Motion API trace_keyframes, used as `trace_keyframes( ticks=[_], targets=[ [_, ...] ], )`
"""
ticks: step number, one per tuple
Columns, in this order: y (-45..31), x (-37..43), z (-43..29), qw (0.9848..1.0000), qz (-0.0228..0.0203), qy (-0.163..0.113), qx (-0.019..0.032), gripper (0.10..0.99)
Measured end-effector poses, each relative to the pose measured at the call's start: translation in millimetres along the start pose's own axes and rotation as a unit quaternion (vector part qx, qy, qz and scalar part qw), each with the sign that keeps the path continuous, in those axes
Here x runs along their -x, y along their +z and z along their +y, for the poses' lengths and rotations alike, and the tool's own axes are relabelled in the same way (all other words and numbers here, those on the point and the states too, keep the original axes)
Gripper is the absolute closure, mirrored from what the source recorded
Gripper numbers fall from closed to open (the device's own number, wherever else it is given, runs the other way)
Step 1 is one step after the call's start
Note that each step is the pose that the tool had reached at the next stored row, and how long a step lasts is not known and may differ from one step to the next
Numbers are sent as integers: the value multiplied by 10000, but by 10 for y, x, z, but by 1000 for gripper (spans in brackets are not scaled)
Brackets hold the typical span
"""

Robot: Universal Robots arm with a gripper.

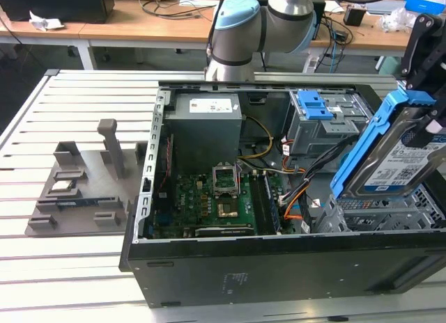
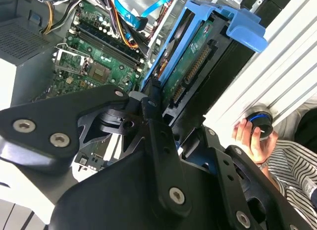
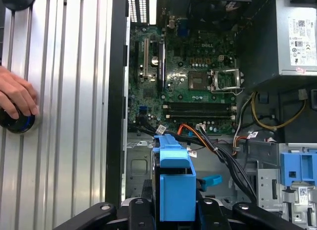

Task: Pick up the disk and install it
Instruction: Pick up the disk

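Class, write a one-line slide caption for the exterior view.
The gripper holds the blue-framed disk tilted over the open computer case.

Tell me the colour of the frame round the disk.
Bright blue. The frame round the disk shows best in the second wrist view.

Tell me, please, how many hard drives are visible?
1: the disk, held in the pincer over the case at the exterior view's right; the drive cage may hide others.
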State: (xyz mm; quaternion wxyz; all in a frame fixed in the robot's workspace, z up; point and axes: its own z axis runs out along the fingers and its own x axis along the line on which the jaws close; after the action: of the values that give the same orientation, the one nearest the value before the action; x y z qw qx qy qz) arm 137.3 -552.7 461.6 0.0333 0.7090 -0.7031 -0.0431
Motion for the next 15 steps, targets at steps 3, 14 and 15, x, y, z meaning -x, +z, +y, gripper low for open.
trace_keyframes(
  ticks=[3,14,15],
  targets=[
    [26,-1,-3,10000,0,0,0,722],
    [57,-1,-8,10000,0,0,0,722],
    [58,-1,-8,10000,0,0,0,722]
  ],
)
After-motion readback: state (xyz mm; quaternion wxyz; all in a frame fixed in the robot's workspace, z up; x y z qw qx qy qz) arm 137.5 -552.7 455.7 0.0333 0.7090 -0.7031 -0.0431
